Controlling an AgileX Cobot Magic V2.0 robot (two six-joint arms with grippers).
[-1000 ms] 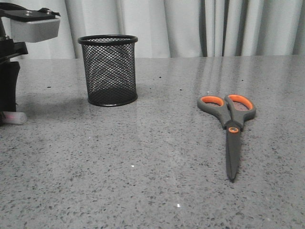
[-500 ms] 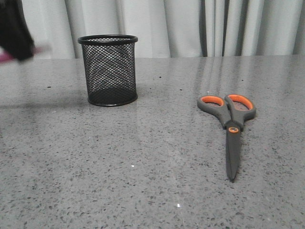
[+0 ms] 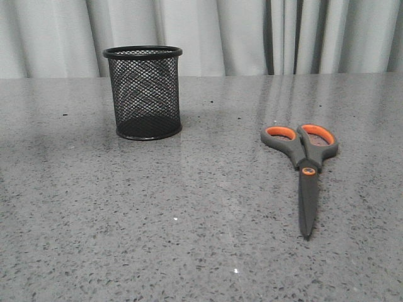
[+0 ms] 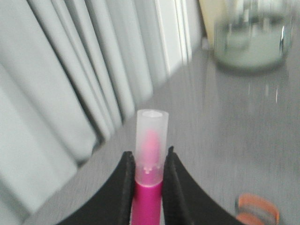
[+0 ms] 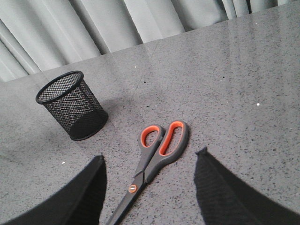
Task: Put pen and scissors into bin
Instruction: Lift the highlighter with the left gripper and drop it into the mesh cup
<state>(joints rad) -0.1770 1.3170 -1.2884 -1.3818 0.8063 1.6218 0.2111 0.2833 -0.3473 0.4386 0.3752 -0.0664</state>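
**Pink pen clamped in left claw; scissors and mesh cup lay on the counter**

In the front view, the small black wire-mesh cylindrical bin (image 3: pixel 143 92) stood upright in the upper left of the frame on the grey speckled stone counter (image 3: pixel 189 220), close to the pale pleated curtain (image 3: pixel 252 34) that ran across the top. The scissors with grey handles lined in orange and long dark grey blades (image 3: pixel 305 168) lay flat at centre right, well apart from the bin, blades closed and pointing toward the bottom of the frame, handles toward the curtain. Neither arm appeared in that view.

In the left wrist view, the left claw (image 4: pixel 149 176) was clenched on the slim bright pink pen (image 4: pixel 149 164), its two black fingers (image 4: pixel 123 187) pressing either side of the barrel right where the magenta body met the pale translucent cap. The capped end stuck out beyond the fingertips at the lower centre of the frame. The background there was blurred; an orange-lined scissor handle showed at the lower right edge.

In the right wrist view, the right claw (image 5: pixel 150 185) was released, its fingers spread wide at the bottom of the frame and grasping nothing. The scissors lay on the counter between those fingers, and the bin stood at the left of the frame.
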